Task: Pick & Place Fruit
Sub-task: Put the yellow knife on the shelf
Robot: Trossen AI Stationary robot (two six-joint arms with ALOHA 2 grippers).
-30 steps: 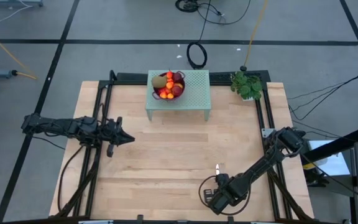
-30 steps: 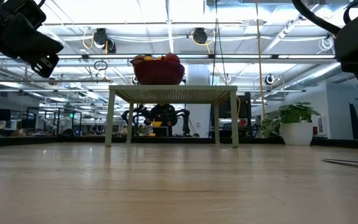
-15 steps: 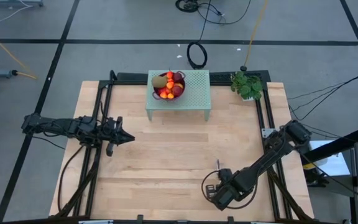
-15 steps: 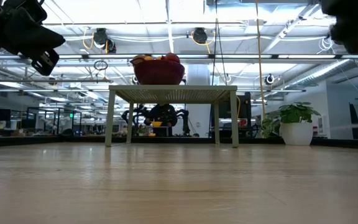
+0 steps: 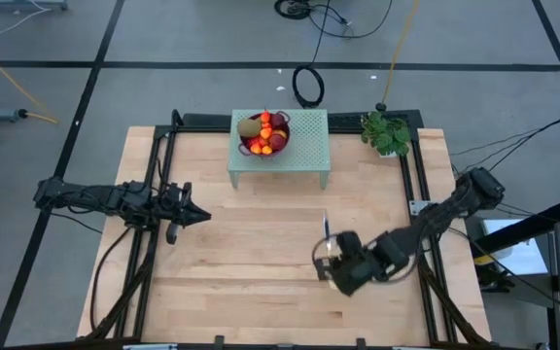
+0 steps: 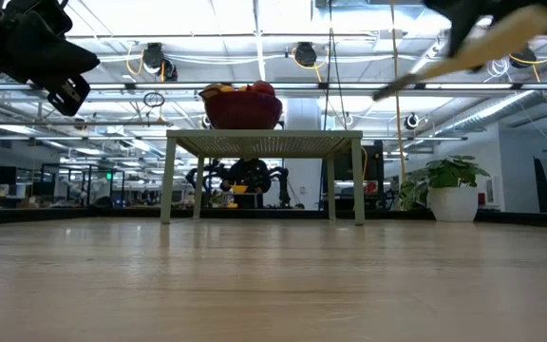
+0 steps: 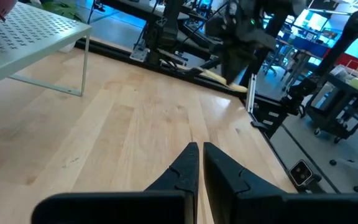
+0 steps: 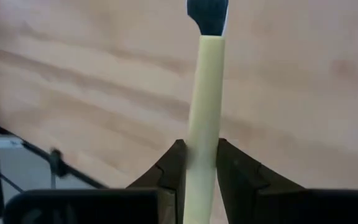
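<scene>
The fruit (image 5: 264, 133) fills a dark red bowl (image 6: 242, 108) that stands on a small pale green perforated table (image 5: 304, 146) at the far side. My right gripper (image 5: 342, 264) is over the table's right half, shut on a yellow-handled knife (image 8: 202, 106), which shows tilted and high up in the low view (image 6: 473, 52). My left gripper (image 5: 200, 216) waits shut above the left half, pointing right; its fingers also show in the left wrist view (image 7: 199, 160). My right gripper pinches the knife's pale yellow handle (image 8: 197, 158) between its two fingers (image 8: 173, 168). The handle runs forward along the fingers and the dark blade (image 8: 207, 12) sticks out past it. The knife is lifted clear of the table, its blade tip (image 6: 387, 93) slanting down.
A potted plant (image 5: 387, 134) stands at the far right corner. The green table's legs (image 6: 167, 180) stand on bare wood, which spreads across the middle and near part (image 5: 261, 253). Black frame rails (image 5: 163, 175) run along the left and right edges.
My right gripper has risen from near the table's near edge and moved toward the far edge, turning as it went. The knife in it has come up clear of the wood and now points toward the green table. My left arm has kept still.
</scene>
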